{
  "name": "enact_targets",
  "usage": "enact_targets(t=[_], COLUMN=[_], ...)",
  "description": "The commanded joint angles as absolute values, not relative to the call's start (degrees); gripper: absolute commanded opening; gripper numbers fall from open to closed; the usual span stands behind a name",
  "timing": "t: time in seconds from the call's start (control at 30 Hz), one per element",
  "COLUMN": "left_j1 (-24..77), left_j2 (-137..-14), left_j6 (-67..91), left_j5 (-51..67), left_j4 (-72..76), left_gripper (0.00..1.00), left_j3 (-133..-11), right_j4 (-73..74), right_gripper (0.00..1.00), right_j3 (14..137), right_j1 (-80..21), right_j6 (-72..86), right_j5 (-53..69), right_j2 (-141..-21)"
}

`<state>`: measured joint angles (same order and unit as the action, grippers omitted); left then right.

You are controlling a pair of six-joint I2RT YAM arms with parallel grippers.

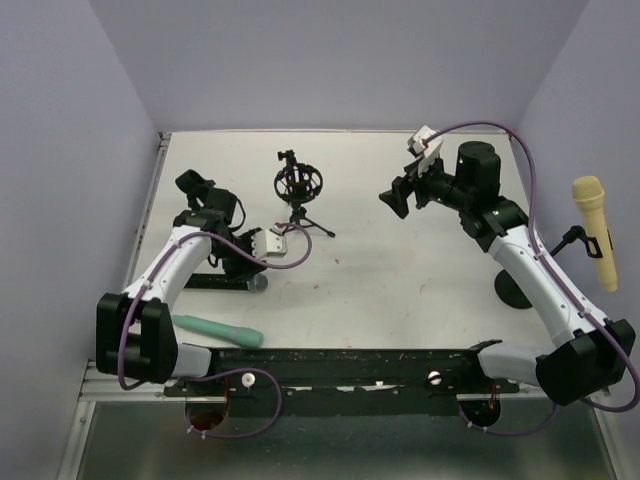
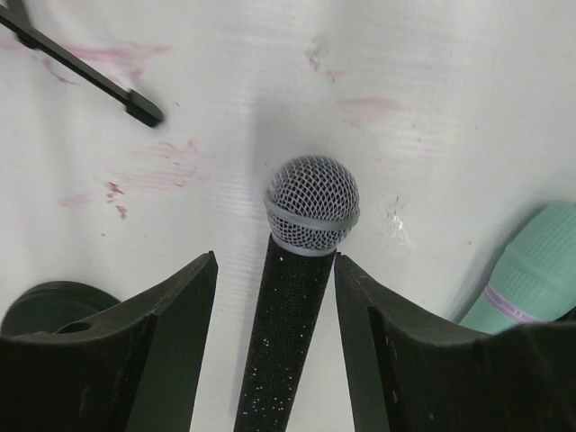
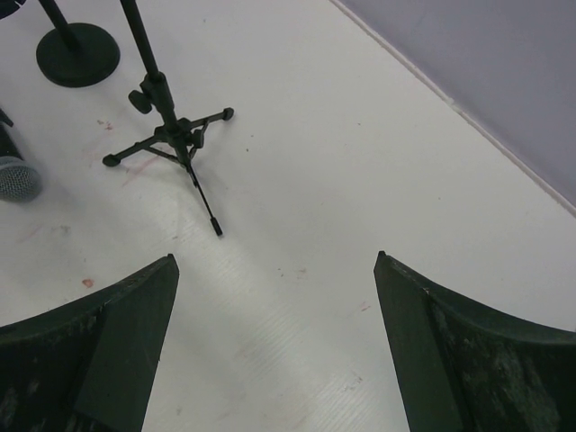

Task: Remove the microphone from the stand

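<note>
A black microphone (image 2: 301, 261) with a silver mesh head lies flat on the white table (image 1: 400, 270). My left gripper (image 2: 274, 270) straddles its handle, open; a clear gap shows on the left side, and the right finger (image 2: 360, 306) stands close to the collar. From above, that microphone (image 1: 232, 283) lies under the left gripper (image 1: 240, 270). A small tripod stand (image 1: 298, 190) with a shock mount stands empty at centre left. A yellow microphone (image 1: 594, 230) sits on a stand (image 1: 515, 288) at the far right. My right gripper (image 1: 395, 200) hangs open above bare table.
A green microphone (image 1: 215, 330) lies near the front left, also seen as the green microphone (image 2: 531, 270) beside the left gripper. A round stand base (image 2: 54, 306) sits by the left finger. The tripod stand (image 3: 171, 135) has splayed legs. Greyish-lavender walls enclose the table.
</note>
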<state>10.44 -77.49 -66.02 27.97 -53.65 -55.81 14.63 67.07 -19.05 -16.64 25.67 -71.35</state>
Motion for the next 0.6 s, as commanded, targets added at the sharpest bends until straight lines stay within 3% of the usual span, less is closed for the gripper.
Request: enact_targets(t=[0.0,0.33,0.57], left_j1=[10.81,10.81,10.81], left_j2=[-71.9,-60.56,-57.39], left_j6=[-55.93,-29.9,-13.83], left_j5=[38.23,43.51,34.12], left_j4=[-46.42,-27.96,-20.66], left_gripper=[0.63,0.66,0.68], left_j3=[-55.9,-55.28,-57.65], right_j4=[13.19,3.96,3.16], right_gripper=[0.97,0.92,0.9], right_j3=[69.61,74.87,78.75], right_j1=[-18.81,-19.16,-25.04], right_j6=[-17.05,-8.35,-16.85], right_j5=[32.68,53.87,47.47], right_j2=[-74.35,-81.64,-86.12])
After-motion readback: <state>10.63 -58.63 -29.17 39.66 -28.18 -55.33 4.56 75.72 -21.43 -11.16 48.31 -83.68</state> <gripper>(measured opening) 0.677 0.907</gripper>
